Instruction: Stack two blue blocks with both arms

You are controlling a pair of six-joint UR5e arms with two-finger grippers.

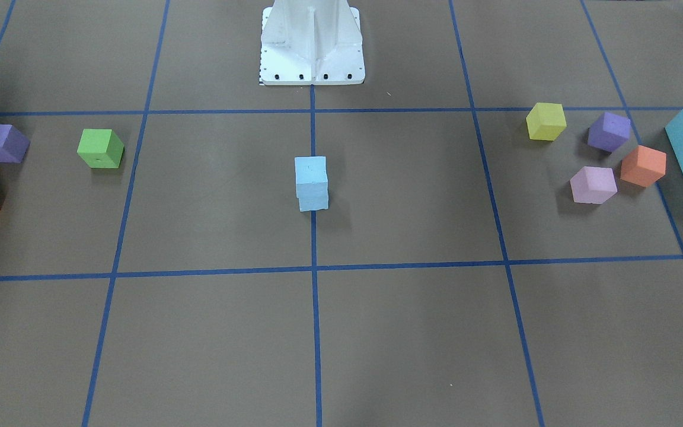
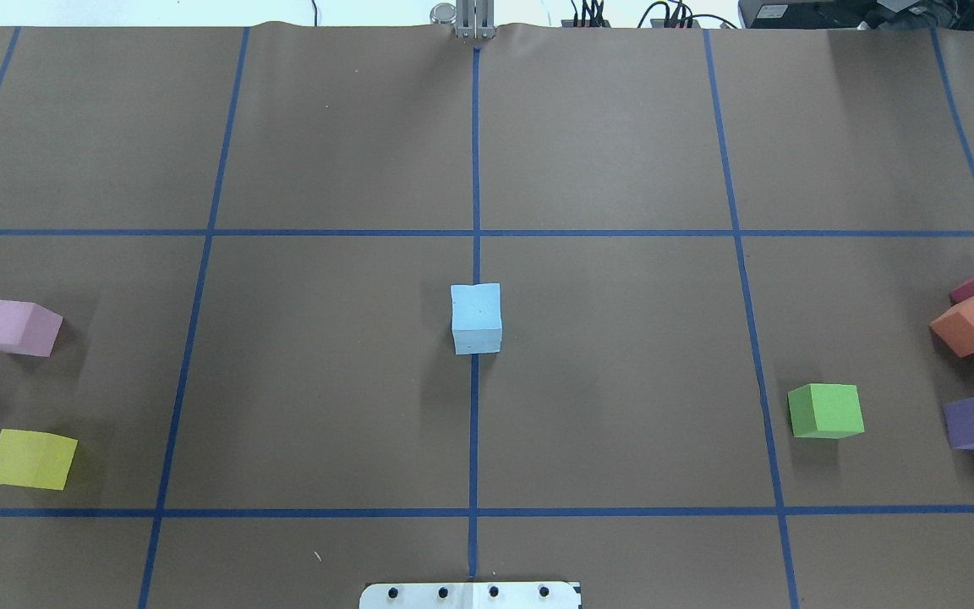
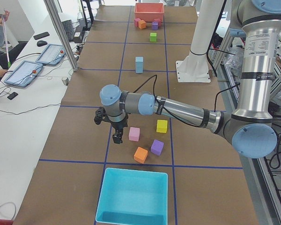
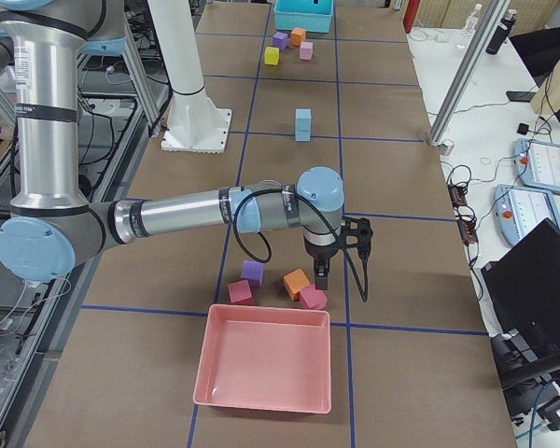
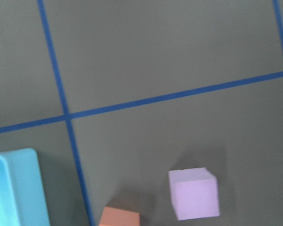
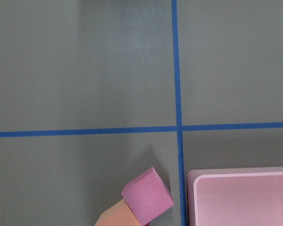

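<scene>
On the brown paper-covered table (image 2: 326,381), my left claw (image 3: 116,137) and right claw (image 4: 322,278) hang at opposite ends, probably to leave the stack alone. The left one is spread wide; I cannot tell whether the right one is spread. Midway between them, well apart from both, the two pale sky-blue foam cubes (image 1: 311,184) stand stacked.

Brightness: you get even, diffuse light from overhead in every view.
Shadows: soft, faint ones beside the blue blocks (image 2: 477,317) and green cube (image 2: 825,410).
Glare: pale sheen on the table (image 6: 132,42), right wrist view.
Focus: your left wrist view is soft; the pink cube (image 5: 194,193) has blurred edges.
</scene>
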